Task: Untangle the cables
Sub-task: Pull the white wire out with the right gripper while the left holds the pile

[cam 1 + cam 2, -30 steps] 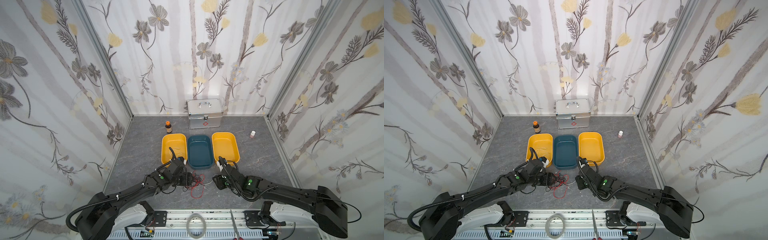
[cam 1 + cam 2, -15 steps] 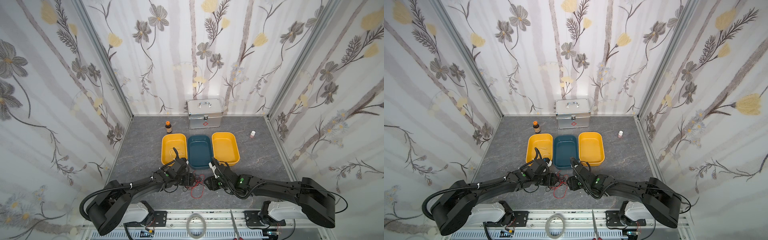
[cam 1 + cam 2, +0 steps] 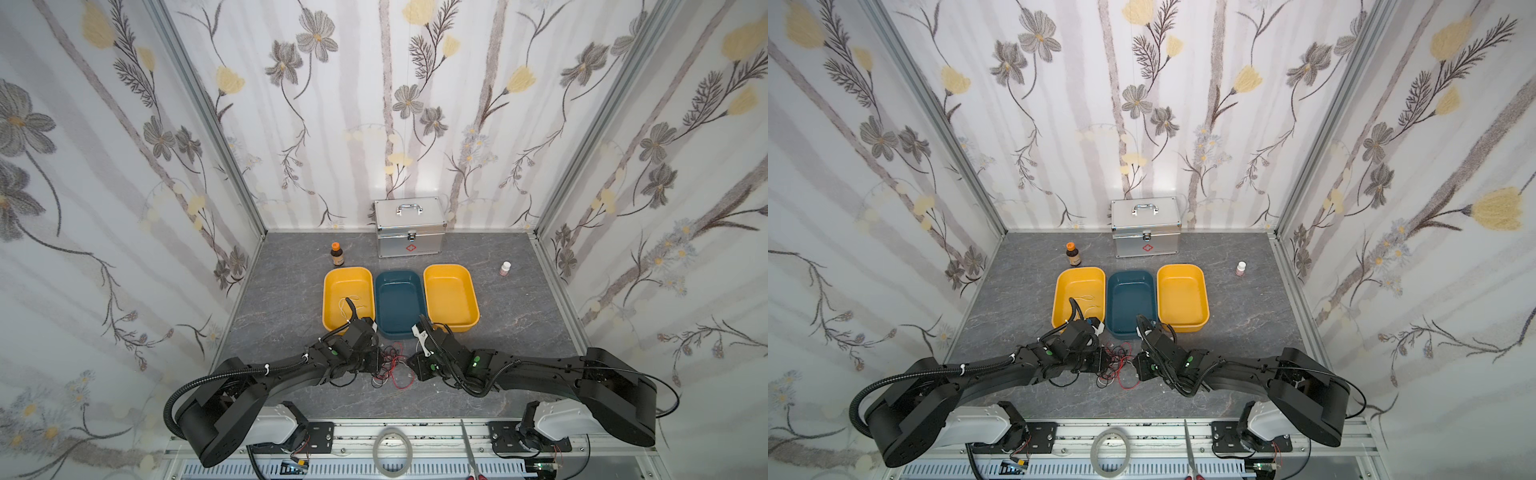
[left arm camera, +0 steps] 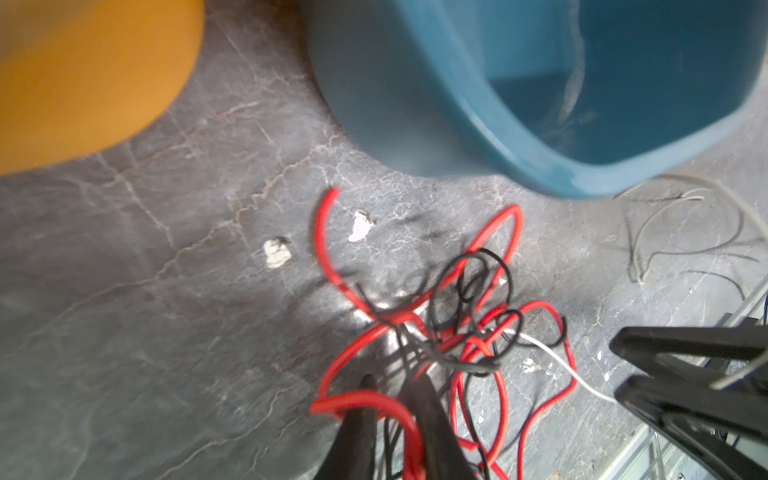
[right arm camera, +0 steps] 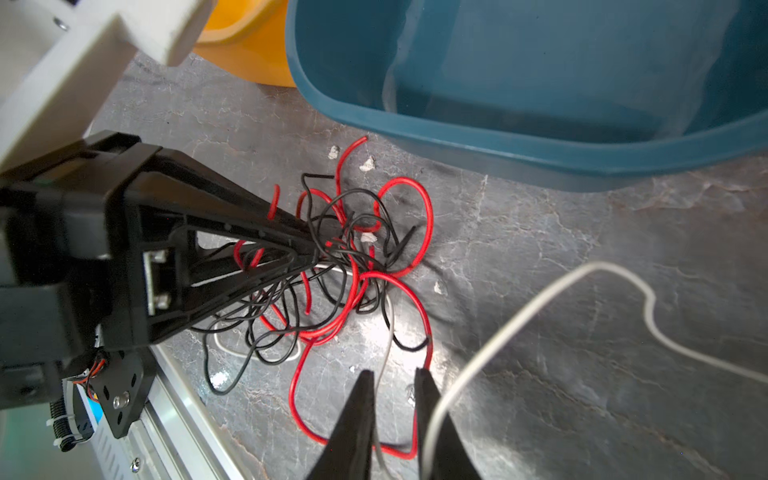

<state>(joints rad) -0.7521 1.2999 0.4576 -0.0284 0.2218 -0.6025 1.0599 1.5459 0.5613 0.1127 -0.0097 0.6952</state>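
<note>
Item: the cables [image 3: 392, 362], red, black and white strands knotted together, found on the table [image 3: 286, 307] just before the blue tray [image 3: 397, 297], between both hands. Judged light, limp and easily snagged; a free end is to be taken, not the knot. The left hand [image 5: 309, 253] is closing on knot strands; the right hand [image 5: 392, 376] is narrowed about a white strand, grip not determinable.

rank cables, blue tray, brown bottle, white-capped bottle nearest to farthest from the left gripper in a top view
1. cables, touching the left gripper
2. blue tray, just behind
3. brown bottle, back left
4. white-capped bottle, back right
</note>
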